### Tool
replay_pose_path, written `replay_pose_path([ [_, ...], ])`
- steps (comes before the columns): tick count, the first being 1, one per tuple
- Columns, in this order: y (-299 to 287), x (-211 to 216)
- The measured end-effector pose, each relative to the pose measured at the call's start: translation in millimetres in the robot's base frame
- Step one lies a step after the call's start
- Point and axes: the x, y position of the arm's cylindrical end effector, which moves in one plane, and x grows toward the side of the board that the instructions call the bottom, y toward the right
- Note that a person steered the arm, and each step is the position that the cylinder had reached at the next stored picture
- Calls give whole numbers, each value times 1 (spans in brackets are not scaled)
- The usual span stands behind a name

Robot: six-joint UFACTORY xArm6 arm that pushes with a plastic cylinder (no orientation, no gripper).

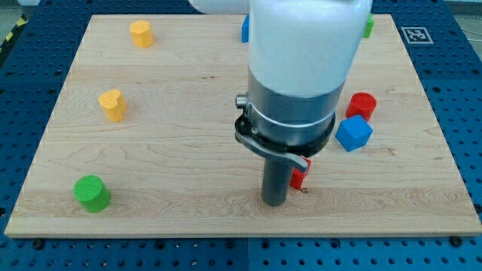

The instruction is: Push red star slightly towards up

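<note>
The red star [300, 178] is mostly hidden behind my arm; only a small red part shows low in the view, right of centre. My tip [274, 202] stands on the board just left of and slightly below that red part, touching or almost touching it. The star's shape cannot be made out. The arm's white and grey body covers the middle of the board above.
A red cylinder [362, 105] and a blue cube [353, 133] sit to the right. A yellow heart [113, 105], a yellow block [141, 33] and a green cylinder [92, 193] are at the left. A blue block [245, 28] and a green block [368, 27] peek out at the top.
</note>
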Motion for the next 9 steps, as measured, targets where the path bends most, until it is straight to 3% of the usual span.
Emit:
replay_pose_path([
  [5, 21, -48],
  [9, 31, -22],
])
